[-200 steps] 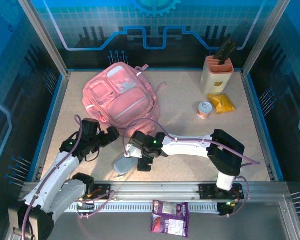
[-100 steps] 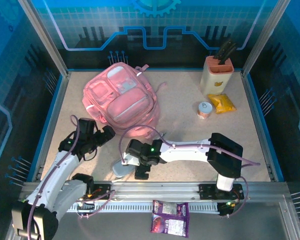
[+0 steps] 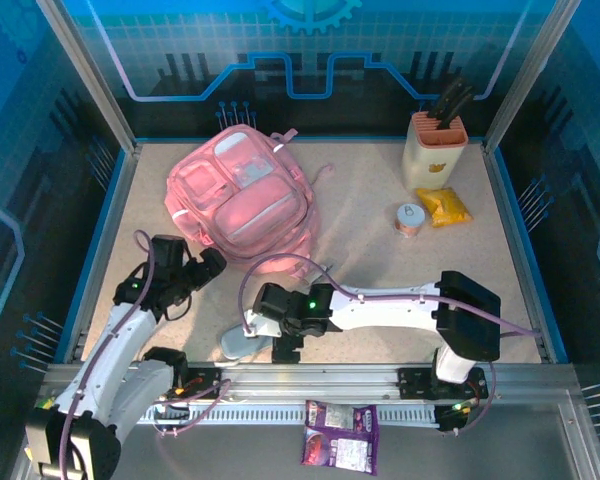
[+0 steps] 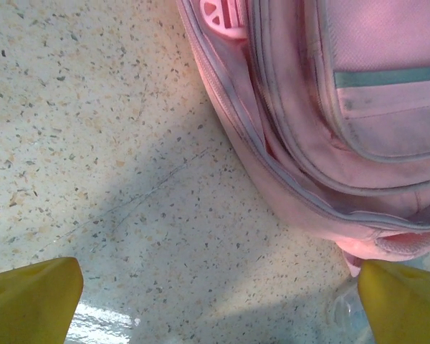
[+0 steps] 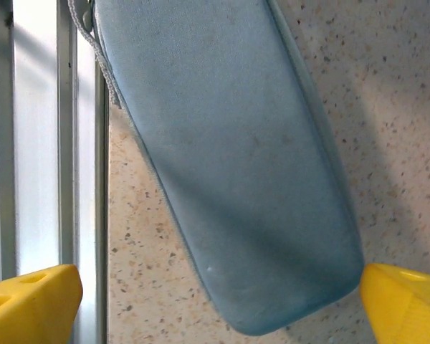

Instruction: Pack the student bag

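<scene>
Backpack: pink and soft, the biggest item. It lies flat on the counter in the far-left part, toward the far left corner, with the front pockets facing up. Its straps trail off the near-right side onto the counter.

Left end effector: jaws spread wide, nothing between them. It sits above bare counter just beside the backpack's near-left edge. The left wrist view has the yellow fingertips at both lower corners, speckled counter between them, and the backpack's zipped seams across the upper right. Contact with the backpack: can't tell.

Right end effector: jaws spread wide, not pinching anything. It is at the near edge, left of middle, right above the pencil case. The pencil case is grey-blue, oblong and flat on the counter. In the right wrist view its rounded end sits between the two yellow fingertips. One fingertip is just beside the case's corner, and the other is apart from it, above the metal rail. The case's other end reaches over that rail. Finger-to-case contact: can't tell.

Far right corner: beige knife block, upright, dark handles sticking out. Just nearer than it are a small can and a yellow packet side by side. A purple packet lies beyond the near edge, past the rail.
</scene>
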Robot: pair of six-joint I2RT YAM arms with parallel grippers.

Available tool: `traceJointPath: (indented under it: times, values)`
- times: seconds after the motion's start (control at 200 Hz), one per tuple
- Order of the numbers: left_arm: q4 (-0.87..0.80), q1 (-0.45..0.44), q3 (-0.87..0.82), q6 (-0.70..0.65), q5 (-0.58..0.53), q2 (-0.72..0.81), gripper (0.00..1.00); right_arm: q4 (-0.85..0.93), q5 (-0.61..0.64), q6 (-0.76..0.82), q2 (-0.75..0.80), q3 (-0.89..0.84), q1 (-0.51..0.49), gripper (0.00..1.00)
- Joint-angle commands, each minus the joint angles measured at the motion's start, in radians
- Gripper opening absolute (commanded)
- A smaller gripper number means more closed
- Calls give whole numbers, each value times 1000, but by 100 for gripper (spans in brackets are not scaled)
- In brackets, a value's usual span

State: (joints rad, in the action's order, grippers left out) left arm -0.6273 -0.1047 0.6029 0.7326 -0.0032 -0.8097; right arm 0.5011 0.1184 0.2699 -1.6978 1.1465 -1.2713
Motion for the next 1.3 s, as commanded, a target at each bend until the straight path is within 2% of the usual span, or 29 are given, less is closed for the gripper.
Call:
traceJointPath:
  times: [0.0, 0.21, 0.515, 0.7, 0.925, 1.091, 1.236, 1.296]
  values:
    - [-17, 15, 28, 6, -4, 27, 99, -42, -33, 145, -52, 24, 30, 100]
    - [-27, 29, 22, -8, -1, 35, 99, -74, -148, 295, -76, 35, 68, 100]
    - [-8, 51, 11, -19, 21, 23, 99, -12, -283, 361, -147, 96, 95, 100]
    - [3, 63, 12, -22, 32, 9, 99, 1, -295, 381, -193, 122, 100, 100]
    - [-2, 66, 23, -20, 48, 15, 99, 57, -247, 385, -296, 211, 115, 100]
    - [-3, 66, 26, -16, 54, 16, 99, 35, -254, 384, -291, 198, 119, 100]
    - [3, 66, 31, -13, 65, 10, 99, 28, -260, 376, -266, 179, 122, 93]
    - [5, 66, 32, -13, 65, 11, 99, 21, -251, 365, -250, 172, 121, 94]
